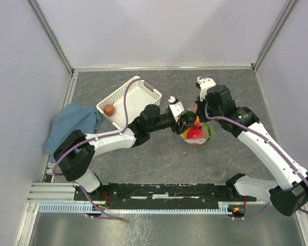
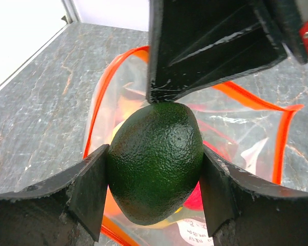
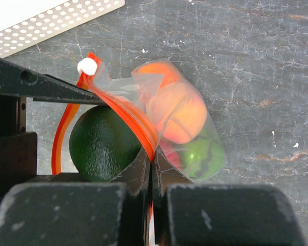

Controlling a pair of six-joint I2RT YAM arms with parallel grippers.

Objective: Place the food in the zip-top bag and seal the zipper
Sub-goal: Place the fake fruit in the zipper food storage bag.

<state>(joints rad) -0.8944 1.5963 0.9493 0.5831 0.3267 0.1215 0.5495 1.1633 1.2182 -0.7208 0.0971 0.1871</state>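
Observation:
My left gripper (image 2: 155, 174) is shut on the dark green avocado (image 2: 155, 161), one finger on each side of it. The avocado (image 1: 186, 119) hangs at the open mouth of the clear zip-top bag (image 1: 197, 136). Pinched on the red-orange zipper (image 3: 128, 118), my right gripper (image 3: 152, 156) holds that edge up beside the avocado (image 3: 100, 143); the white slider (image 3: 86, 66) sits at the strip's far end. Inside the bag lie a peach (image 3: 177, 115), a green round fruit (image 3: 197, 156) and a red piece (image 1: 194, 133). The zipper (image 2: 100, 102) rings the mouth below the avocado.
A white lattice basket (image 1: 129, 101) stands left of the bag with one brown-orange piece (image 1: 109, 109) in its corner. A blue cloth (image 1: 74, 125) lies at the table's left edge. The basket's perforated rim (image 3: 56, 20) shows at the top of the right wrist view.

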